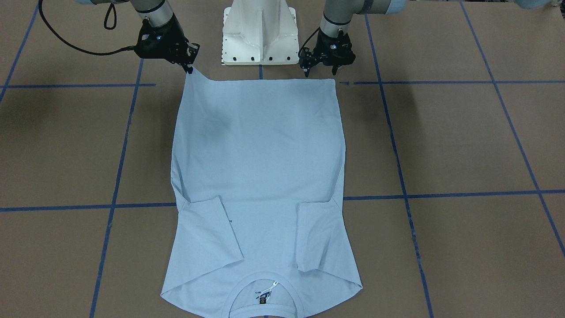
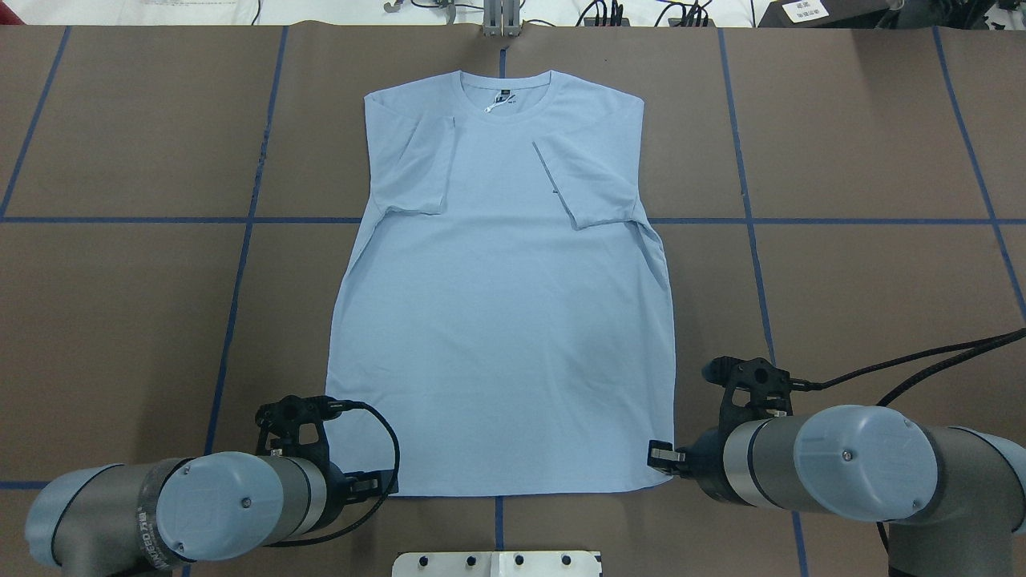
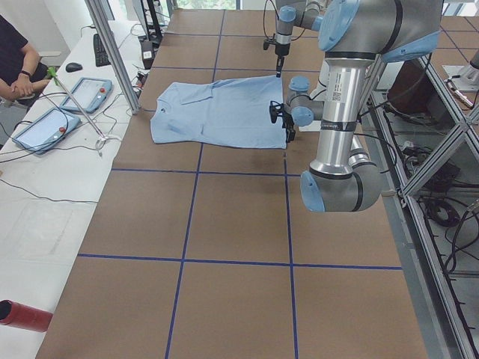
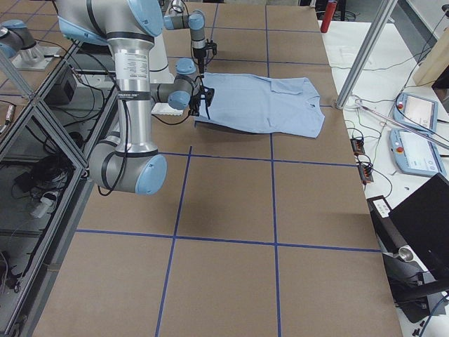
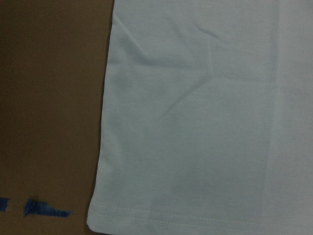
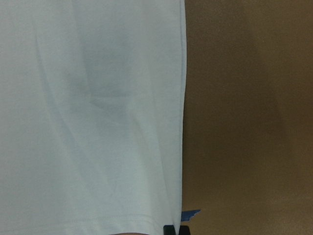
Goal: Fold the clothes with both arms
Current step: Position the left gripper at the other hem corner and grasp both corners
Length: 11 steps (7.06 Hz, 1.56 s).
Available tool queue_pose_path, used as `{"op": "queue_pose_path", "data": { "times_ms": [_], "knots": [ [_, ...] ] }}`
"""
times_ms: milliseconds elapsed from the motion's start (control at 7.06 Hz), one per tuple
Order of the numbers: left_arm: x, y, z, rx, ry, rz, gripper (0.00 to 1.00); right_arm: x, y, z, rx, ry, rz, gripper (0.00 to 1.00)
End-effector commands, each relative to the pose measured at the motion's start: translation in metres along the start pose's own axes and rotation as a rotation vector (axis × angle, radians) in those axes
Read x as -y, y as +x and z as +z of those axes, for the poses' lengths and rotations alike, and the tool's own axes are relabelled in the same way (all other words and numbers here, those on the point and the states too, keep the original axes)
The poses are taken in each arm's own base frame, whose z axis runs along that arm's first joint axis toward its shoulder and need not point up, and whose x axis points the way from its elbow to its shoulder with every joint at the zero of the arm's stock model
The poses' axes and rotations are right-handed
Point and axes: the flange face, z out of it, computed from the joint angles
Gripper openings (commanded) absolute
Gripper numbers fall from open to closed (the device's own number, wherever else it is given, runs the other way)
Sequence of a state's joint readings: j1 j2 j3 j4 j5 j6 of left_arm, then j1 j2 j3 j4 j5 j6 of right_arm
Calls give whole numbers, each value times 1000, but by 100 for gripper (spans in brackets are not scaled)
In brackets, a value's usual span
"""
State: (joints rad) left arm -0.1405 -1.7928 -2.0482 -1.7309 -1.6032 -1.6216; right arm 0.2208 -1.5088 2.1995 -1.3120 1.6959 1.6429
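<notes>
The pale light-blue T-shirt [image 1: 260, 176] lies flat on the brown table, with its collar [image 2: 506, 90] far from the robot and its hem near the base. Both sleeves are folded inward over the body. My right gripper [image 1: 190, 67] is shut on the hem corner on its side, which rises to a small peak at the fingertips. My left gripper [image 1: 320, 71] is open, its fingers spread just above the other hem corner [image 1: 333, 80] and touching nothing. In the left wrist view that hem corner [image 5: 93, 220] shows. The right wrist view shows the shirt's edge [image 6: 182, 122] and a black fingertip [image 6: 174, 230].
The white pedestal base [image 1: 259, 33] stands just behind the hem, between the arms. Blue tape lines [image 1: 441, 194] grid the brown table. A person [image 3: 19, 67] sits at a side bench with tablets [image 3: 82, 93], beyond the collar end. A red cylinder [image 3: 22, 315] stands at the bench's near end.
</notes>
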Motion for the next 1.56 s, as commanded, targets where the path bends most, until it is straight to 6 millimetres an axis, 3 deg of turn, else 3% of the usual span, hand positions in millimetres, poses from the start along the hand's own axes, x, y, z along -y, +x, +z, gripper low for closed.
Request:
{"op": "queue_pose_path", "data": {
  "times_ms": [0, 850, 1417],
  "knots": [
    [6, -7, 9, 59, 47, 1, 99, 0, -2, 0, 3, -1, 0, 0],
    [13, -13, 15, 91, 60, -9, 87, 0, -2, 0, 5, 1, 0, 0],
    [12, -15, 22, 105, 57, -13, 65, 1, -3, -1, 6, 2, 0, 0]
  ]
}}
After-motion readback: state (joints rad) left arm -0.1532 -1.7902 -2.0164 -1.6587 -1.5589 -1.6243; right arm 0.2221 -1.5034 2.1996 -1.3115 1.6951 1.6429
